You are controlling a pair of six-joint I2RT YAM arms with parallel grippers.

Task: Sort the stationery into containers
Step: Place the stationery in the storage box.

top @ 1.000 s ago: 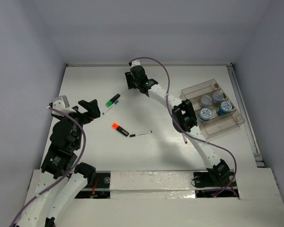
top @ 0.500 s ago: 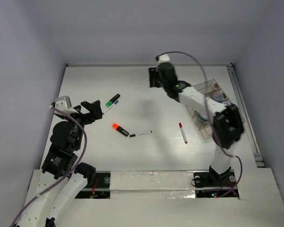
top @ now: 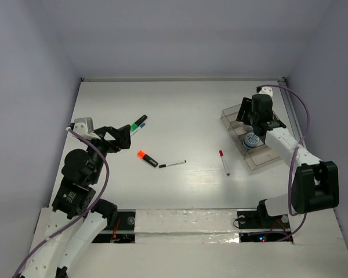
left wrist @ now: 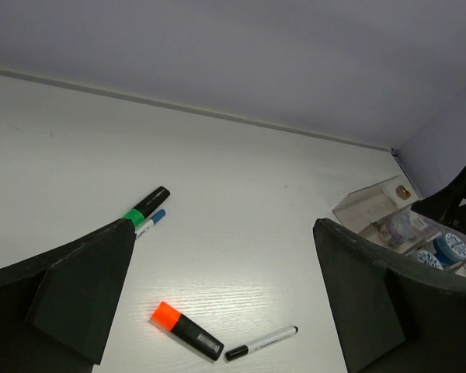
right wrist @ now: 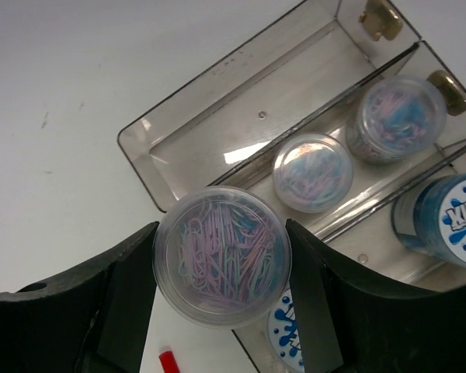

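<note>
5 pens loose on table (top: 180, 104): green-capped marker (top: 138, 122), blue-capped pen, orange-capped marker (top: 147, 158), thin black-and-white pen (top: 172, 164), red-capped pen (top: 224, 163) — none in clear tray (right wrist: 140, 151). Right gripper (right wrist: 221, 272) clamped on clear pot (right wrist: 221, 252) of coloured paper clips, held over 1 corner of tray. 2 similar clear pots (right wrist: 313, 172) sit in middle compartment; blue-and-white pots (right wrist: 443, 221) in the next one. Left gripper (top: 124, 134) — jaws wide apart, holding nothing, near green-capped marker.

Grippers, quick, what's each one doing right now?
Left gripper: open, holding nothing.
Right gripper: closed on a clear pot of paper clips.
</note>
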